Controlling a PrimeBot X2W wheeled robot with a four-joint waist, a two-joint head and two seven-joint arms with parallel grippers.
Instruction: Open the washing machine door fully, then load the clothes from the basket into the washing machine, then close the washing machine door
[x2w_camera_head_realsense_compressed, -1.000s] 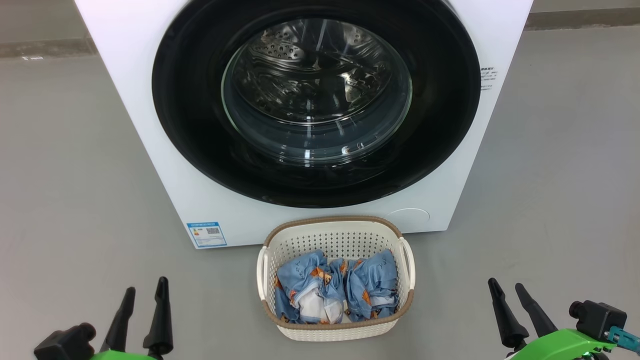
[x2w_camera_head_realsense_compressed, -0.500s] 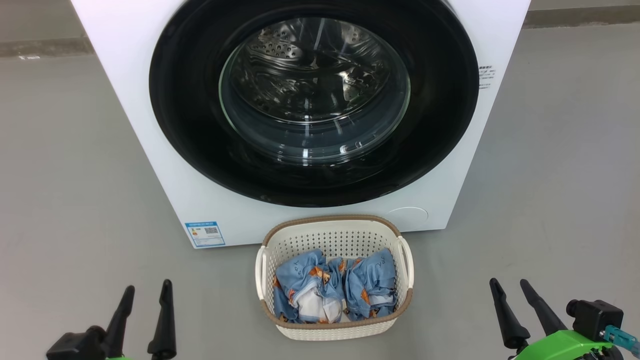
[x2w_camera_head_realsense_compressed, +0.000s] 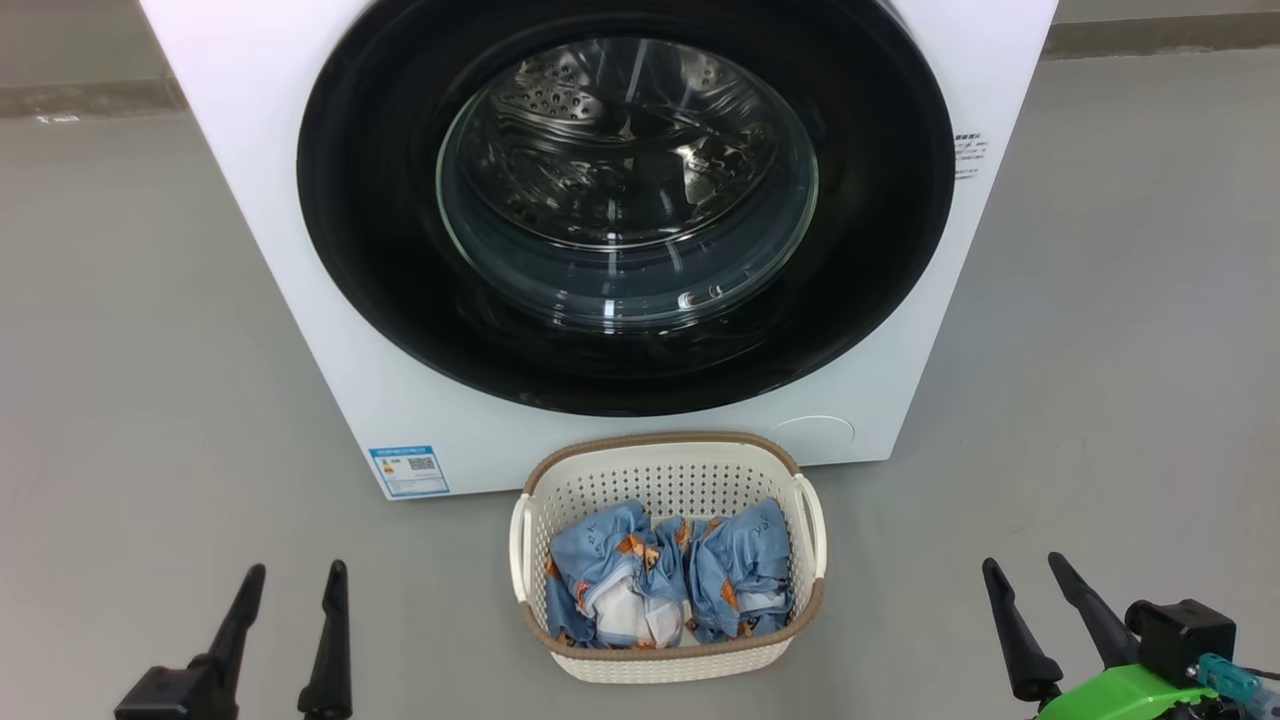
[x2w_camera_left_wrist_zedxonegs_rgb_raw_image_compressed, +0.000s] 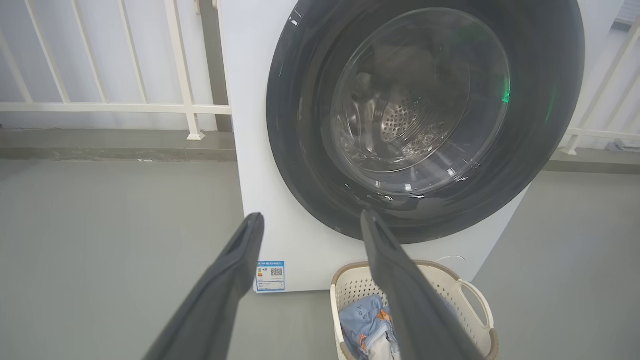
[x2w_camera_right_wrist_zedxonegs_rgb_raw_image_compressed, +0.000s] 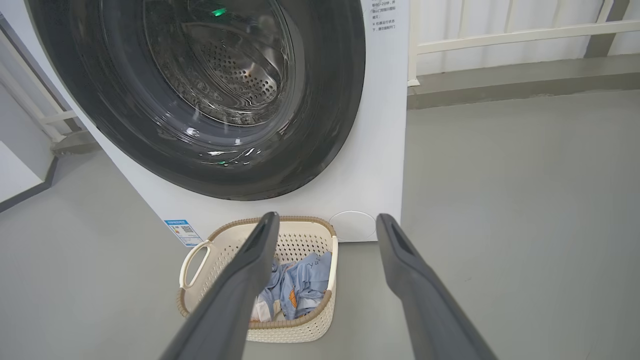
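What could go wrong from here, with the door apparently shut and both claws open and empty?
1. The door looks glossy all round, with no handle I can see; the left claw or right claw may slip off it.
2. The basket stands close under the door, so a reach for the door might knock it.
3. The clothes lie as two bundles pressed together; one may snag and drop on the floor.

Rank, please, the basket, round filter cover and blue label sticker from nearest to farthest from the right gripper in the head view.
1. The basket, on the floor left of the right gripper.
2. The round filter cover, low on the machine behind the basket.
3. The blue label sticker, at the machine's lower left.
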